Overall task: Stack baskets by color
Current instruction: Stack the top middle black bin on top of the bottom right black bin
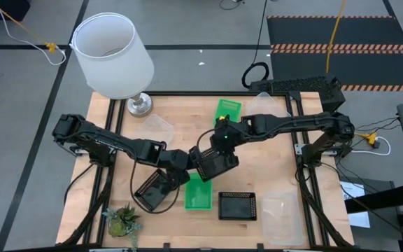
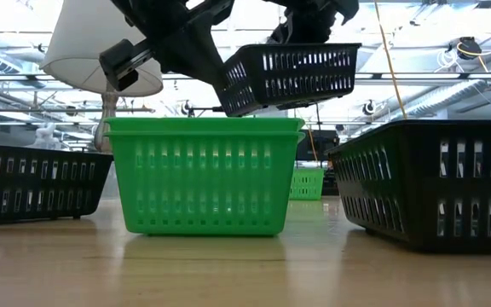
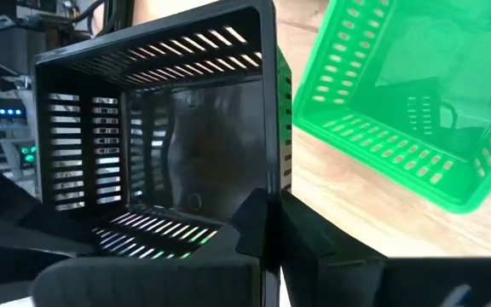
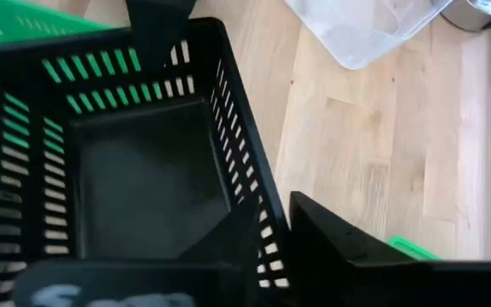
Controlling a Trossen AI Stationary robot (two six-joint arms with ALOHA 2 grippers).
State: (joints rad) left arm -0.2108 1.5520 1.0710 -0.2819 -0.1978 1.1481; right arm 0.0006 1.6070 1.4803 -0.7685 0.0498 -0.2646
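The black basket (image 1: 214,164) hung mid-air above the desk (image 1: 271,150), both pincers clamped on its rim: left (image 1: 187,162) and right (image 1: 224,142) at opposite ends.

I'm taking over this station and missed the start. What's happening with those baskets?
The robot is sorting baskets by color. The left tool is clamped on one wall of a black basket, holding it in the air above a green basket that stands on the table. The right tool is at another wall of that same raised basket, so it looks like a handover. Another black basket sits on the table near the front, a likely spot for stacking.
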